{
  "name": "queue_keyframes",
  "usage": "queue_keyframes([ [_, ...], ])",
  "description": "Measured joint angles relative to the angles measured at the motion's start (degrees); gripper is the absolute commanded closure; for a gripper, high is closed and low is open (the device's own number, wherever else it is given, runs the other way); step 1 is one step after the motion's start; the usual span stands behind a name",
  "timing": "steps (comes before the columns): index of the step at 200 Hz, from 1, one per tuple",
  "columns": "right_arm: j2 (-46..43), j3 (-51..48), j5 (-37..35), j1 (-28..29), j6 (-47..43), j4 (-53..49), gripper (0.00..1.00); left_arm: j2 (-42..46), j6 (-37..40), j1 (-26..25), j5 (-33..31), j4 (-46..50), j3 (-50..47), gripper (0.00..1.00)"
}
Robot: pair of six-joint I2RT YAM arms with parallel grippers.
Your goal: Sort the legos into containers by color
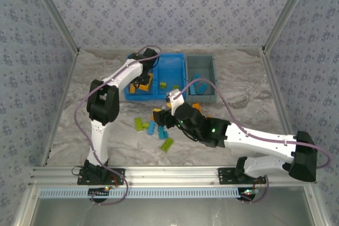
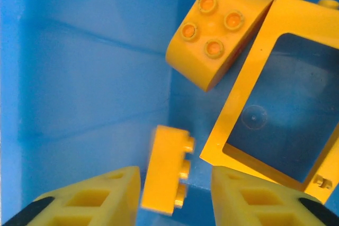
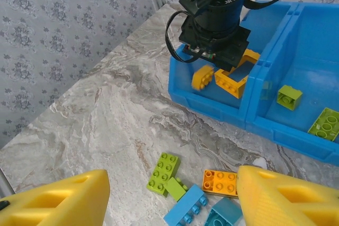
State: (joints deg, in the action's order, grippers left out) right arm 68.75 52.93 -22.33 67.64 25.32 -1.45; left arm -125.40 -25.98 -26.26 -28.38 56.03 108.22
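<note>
Inside the left compartment of the blue bin (image 2: 79, 78), my left gripper (image 2: 175, 175) stands open. A blurred orange brick (image 2: 165, 168) hangs between its fingers with a gap on the right side. An orange square brick (image 2: 217, 30) and the open orange frame (image 2: 249, 104) lie beside it. My right gripper (image 3: 174, 178) is part open and empty well above loose legos on the table: a lime brick (image 3: 164, 172), a light blue one (image 3: 185, 207) and an orange one (image 3: 220, 182). From above, the right gripper (image 1: 161, 114) hovers over that pile, and the left gripper (image 1: 142, 84) is in the bin.
The blue bin's right compartment (image 3: 312, 41) holds lime bricks (image 3: 290, 97). The grey bin (image 1: 201, 62) beside it holds light blue bricks (image 1: 198, 88). More lime (image 1: 167, 144) and blue (image 1: 152, 127) bricks lie on the marble table (image 1: 106, 125). Patterned walls close in the sides and back.
</note>
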Motion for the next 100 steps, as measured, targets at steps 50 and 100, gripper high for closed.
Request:
queue_keyframes([
  [50,-0.76,-0.81,-0.85,0.04,0.81,-1.57,0.33,0.31,-0.33,-1.11,0.04,0.2,0.04,0.39],
  [100,-4.87,-2.54,-4.68,0.07,1.31,-6.8,0.33,14.14,-3.23,-5.57,0.55,-0.9,-5.57,0.35],
])
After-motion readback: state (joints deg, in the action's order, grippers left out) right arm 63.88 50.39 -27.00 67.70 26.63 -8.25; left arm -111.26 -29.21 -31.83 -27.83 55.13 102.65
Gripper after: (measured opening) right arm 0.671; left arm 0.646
